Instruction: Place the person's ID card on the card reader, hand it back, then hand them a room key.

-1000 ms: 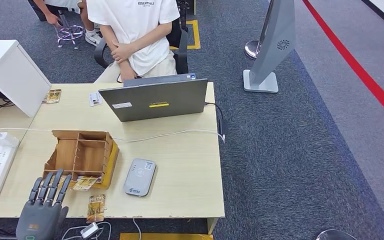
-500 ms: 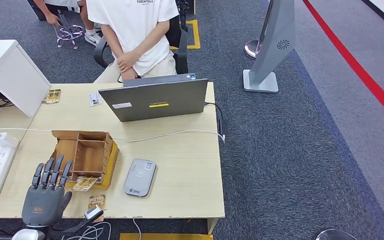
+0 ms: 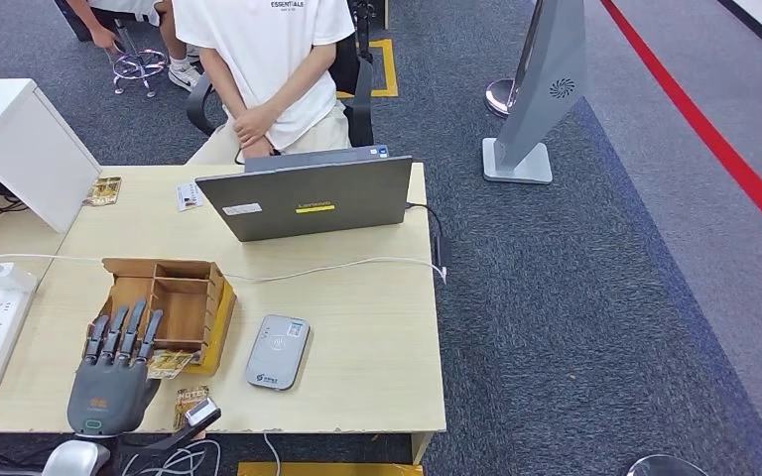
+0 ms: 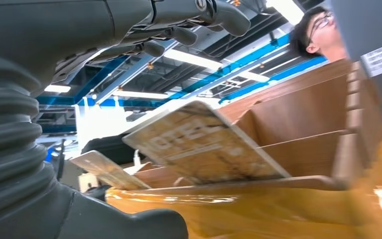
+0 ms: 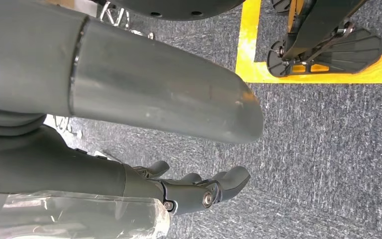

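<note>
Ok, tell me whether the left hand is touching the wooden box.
Cannot tell. In the head view the left hand overlaps the front edge of the wooden box, but from above neither contact nor a gap shows plainly.

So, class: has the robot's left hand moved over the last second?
Yes. The left hand has travelled forward and rightward, its fingertips now reaching over the wooden organiser box, nearer the card reader.

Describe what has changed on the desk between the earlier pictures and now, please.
The left hand has moved forward over the near edge of the light wooden desk, towards the brown wooden compartment box and the hotel-printed cards at its front. It holds nothing, fingers apart. The box, the grey card reader and the grey laptop stayed put.
</note>
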### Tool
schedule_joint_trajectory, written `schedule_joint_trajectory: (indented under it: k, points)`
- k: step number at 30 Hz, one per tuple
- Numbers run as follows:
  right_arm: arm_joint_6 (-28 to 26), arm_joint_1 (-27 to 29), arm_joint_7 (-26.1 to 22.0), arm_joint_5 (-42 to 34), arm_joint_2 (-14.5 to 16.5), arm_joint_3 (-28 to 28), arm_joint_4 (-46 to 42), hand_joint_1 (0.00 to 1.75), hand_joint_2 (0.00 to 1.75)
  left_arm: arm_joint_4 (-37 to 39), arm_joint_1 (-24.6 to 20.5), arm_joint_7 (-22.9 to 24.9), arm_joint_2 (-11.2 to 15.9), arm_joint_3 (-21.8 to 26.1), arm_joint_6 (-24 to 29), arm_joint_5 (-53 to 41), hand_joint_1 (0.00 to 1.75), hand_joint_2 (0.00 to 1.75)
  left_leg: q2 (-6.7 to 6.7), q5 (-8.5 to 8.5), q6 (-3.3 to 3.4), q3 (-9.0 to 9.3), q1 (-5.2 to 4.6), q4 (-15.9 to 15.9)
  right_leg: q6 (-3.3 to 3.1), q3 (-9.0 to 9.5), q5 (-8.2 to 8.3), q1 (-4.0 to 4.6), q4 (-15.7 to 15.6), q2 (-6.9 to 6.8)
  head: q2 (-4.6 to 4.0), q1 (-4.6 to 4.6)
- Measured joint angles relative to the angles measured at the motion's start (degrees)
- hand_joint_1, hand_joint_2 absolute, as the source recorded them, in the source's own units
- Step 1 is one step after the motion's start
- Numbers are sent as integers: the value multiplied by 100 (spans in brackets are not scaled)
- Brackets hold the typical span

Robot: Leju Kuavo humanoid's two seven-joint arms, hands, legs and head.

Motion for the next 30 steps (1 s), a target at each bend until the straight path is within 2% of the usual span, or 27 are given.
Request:
schedule_joint_trajectory:
  k: [13, 17, 30]
  points:
    - [7, 0, -5, 13, 0, 0, -1, 0, 0, 14, -32, 194, 14, -423, 2, 49, 0, 175, 0, 0, 0, 0, 0, 0, 0, 0, 0, 0, 0, 0, 0, 1]
    - [7, 0, -16, 13, 0, 0, -1, 0, 0, 9, -32, 226, 43, -529, 2, 104, 175, 175, 0, 0, 0, 0, 0, 0, 0, 0, 0, 0, 0, 0, 0, 1]
    - [7, 0, -18, 15, 0, 0, -2, 0, 0, 4, -31, 153, 130, -654, 2, 420, 175, 175, 0, 0, 0, -1, 0, 0, 0, 0, 0, 0, 0, 0, 0, -1]
